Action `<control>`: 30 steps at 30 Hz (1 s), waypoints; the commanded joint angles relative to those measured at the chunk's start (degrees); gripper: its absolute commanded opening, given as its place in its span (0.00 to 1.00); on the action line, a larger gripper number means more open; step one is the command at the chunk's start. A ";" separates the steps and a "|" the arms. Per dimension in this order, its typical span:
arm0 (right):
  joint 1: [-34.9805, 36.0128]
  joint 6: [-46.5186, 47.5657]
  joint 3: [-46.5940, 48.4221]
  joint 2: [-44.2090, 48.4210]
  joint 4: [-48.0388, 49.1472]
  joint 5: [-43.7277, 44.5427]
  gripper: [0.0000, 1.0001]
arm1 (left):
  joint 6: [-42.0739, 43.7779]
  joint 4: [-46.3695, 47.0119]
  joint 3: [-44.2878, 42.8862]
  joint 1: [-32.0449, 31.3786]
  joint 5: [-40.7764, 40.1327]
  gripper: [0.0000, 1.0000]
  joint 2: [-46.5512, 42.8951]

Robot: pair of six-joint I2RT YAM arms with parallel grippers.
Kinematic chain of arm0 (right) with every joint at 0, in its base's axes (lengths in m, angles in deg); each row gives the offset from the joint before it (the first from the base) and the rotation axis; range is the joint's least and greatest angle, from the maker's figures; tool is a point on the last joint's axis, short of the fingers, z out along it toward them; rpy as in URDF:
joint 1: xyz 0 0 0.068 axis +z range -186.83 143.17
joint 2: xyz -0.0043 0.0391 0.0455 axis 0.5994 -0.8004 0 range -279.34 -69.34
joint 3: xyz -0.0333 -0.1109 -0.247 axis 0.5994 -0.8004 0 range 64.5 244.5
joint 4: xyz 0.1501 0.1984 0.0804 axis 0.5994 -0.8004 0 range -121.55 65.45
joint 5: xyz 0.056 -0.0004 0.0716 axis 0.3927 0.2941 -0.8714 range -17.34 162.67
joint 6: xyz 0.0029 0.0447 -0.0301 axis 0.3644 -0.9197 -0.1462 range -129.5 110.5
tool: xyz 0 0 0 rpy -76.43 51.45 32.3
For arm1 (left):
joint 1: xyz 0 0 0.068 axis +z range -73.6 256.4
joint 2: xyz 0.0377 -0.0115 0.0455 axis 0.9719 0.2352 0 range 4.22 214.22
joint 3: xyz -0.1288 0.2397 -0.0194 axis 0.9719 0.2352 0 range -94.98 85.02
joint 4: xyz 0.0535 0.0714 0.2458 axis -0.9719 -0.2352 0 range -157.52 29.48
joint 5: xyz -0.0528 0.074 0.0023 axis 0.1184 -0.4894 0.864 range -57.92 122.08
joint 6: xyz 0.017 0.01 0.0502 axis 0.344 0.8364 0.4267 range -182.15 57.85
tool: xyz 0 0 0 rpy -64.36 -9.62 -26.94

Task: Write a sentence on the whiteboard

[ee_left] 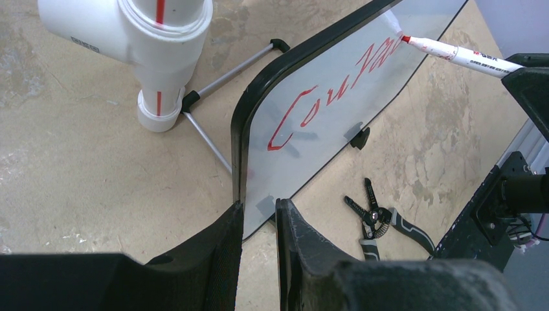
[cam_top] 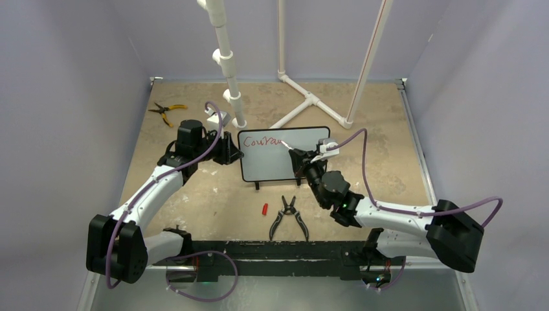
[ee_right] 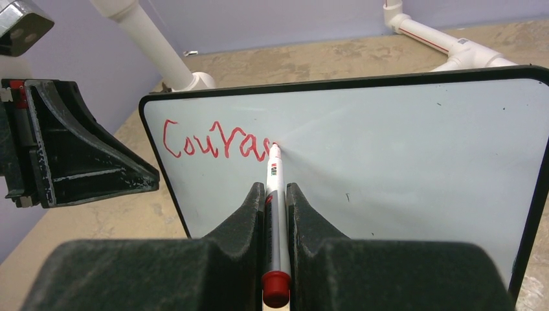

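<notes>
Lying nearest the arm bases, a pair of black-handled pliers [cam_top: 289, 219] is resting on the tan table [cam_top: 194, 188], handles spread toward the arms. A small red cap [cam_top: 264, 208] is sitting just to its left, not touching it.

Past these, the right gripper [ee_right: 275, 191] is angling toward the board from the right and clamping a white marker [ee_right: 274, 170] lengthwise between its fingers. The marker's red butt end is pointing back toward the wrist, and its red tip is touching the whiteboard [ee_right: 401, 149].

The whiteboard is standing upright on its small black feet near the middle of the table, its face turned toward the arms. The sentence [ee_right: 217, 144] is running in red along the board's upper left, reading "Coura" plus a part-made letter where the tip is pressing.

At the board's left side, the left gripper [ee_left: 259, 223] is holding its fingers narrow, pinching the black-framed edge around mid-height.

Behind the board, white PVC pipes [cam_top: 226, 65] are rising from the table. Yellow-handled pliers [cam_top: 165, 111] are lying toward the far left corner.
</notes>
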State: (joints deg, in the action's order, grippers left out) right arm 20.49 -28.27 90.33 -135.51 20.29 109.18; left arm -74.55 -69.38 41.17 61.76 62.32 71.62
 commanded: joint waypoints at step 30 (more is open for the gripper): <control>-0.19 -3.84 -2.68 1.96 -3.62 1.29 0.00 | 1.05 0.66 -0.10 0.41 0.09 0.24 -0.15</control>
State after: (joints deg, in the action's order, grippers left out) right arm 20.51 -30.63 88.62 -134.39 18.37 109.18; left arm -74.53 -69.40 41.17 61.76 62.30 71.62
